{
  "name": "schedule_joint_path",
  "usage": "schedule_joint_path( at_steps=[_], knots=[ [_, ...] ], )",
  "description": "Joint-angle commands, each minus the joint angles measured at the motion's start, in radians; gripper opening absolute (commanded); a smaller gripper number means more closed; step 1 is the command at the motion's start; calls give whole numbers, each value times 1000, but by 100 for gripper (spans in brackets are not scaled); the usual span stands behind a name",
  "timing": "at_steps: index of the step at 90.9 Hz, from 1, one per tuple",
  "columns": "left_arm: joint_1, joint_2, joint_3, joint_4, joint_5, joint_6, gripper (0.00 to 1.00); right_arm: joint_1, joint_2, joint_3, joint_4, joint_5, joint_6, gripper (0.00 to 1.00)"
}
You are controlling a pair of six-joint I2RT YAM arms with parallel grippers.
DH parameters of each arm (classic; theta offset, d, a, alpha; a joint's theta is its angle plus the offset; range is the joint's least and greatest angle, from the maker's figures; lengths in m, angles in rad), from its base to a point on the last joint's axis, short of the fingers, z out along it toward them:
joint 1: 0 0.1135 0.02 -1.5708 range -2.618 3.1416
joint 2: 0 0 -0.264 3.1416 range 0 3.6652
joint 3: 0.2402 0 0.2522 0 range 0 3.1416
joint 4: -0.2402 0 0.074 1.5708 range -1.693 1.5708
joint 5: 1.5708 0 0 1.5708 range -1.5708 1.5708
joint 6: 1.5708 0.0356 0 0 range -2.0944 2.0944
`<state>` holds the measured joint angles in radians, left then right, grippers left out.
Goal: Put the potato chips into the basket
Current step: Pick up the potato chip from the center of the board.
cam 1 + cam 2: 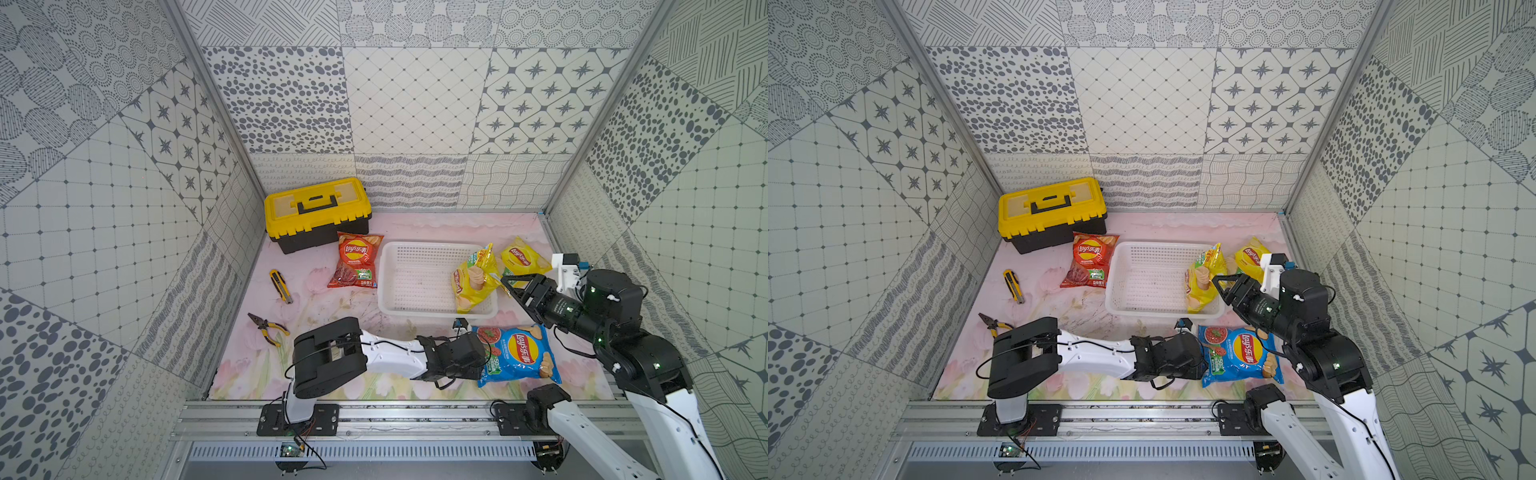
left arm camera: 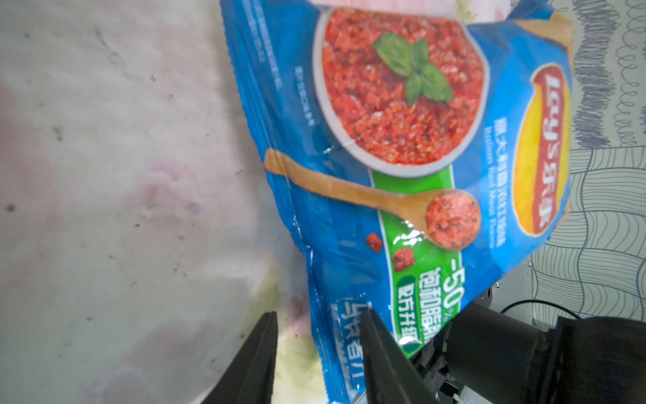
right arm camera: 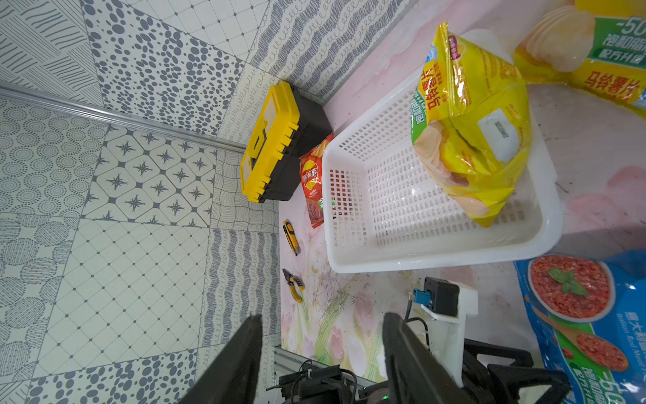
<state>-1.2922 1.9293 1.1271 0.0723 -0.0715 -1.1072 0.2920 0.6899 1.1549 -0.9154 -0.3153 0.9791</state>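
While astride bag (image 2: pixel 384 175) edge, left end effector (image 2: pixel 318 313)

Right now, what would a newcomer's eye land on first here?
One yellow chip bag stands tilted inside the white basket, against its right end. The blue chip bag lies up front, the left gripper open astride its edge. A yellow toolbox sits back left.

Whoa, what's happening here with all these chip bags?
Chip bags are going into the white basket. One yellow bag is already inside, leaning on its wall. The robot's left gripper is open around an edge of the blue bag on the table; the right gripper hangs open and empty near the basket. The red-orange bag and second yellow bag lie outside.
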Motion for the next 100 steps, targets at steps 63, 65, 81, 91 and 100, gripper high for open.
schedule_joint_path(
  at_steps=[63, 65, 81, 91, 100],
  knots=[
    [-93, 40, -5, 169, 15, 27, 55, -4, -10, 23, 38, -33, 33, 59],
    [-93, 40, -6, 165, 9, 25, 54, -4, -9, 25, 38, -33, 33, 59],
    [-92, 46, -8, 113, -5, 21, 51, -4, -5, 38, 39, -29, 37, 59],
    [-92, 55, -3, 85, -4, 15, 50, -4, -8, 37, 38, -30, 40, 59],
    [-93, 63, 9, 67, 3, 13, 50, -4, -14, 31, 38, -29, 46, 59]
  ],
)
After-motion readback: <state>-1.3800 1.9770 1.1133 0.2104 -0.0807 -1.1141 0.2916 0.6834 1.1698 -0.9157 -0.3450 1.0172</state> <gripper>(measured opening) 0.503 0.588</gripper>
